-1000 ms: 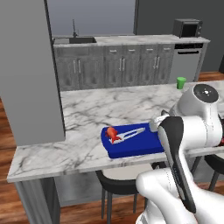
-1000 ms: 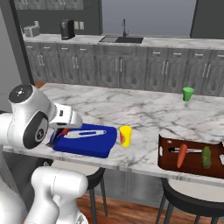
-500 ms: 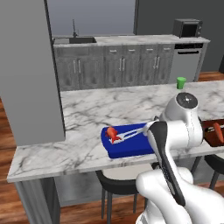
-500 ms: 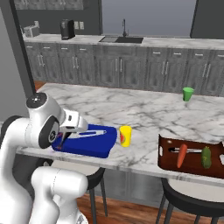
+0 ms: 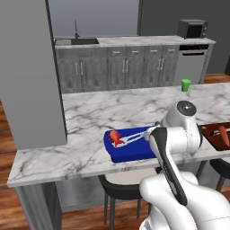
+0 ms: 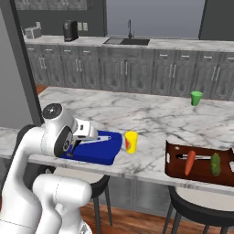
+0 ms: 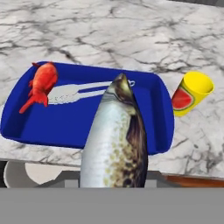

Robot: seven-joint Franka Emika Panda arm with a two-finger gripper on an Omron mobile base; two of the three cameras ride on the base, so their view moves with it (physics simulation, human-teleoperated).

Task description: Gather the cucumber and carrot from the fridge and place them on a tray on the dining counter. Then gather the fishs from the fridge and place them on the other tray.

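- Where the white arm is folded low at the table (image 5: 90,148) edge, its tool (image 6: 93,137) is held over the blue tray (image 7: 87,127).
- The silver fish (image 7: 116,140) is clamped in the tool above the tray.
- Tongs (image 7: 76,92) and the red fish (image 7: 41,83) are seen lying inside in the hand view.

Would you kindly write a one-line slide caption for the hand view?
Silver-grey fish held above the blue tray, where the red fish already lies; yellow cup beside it.
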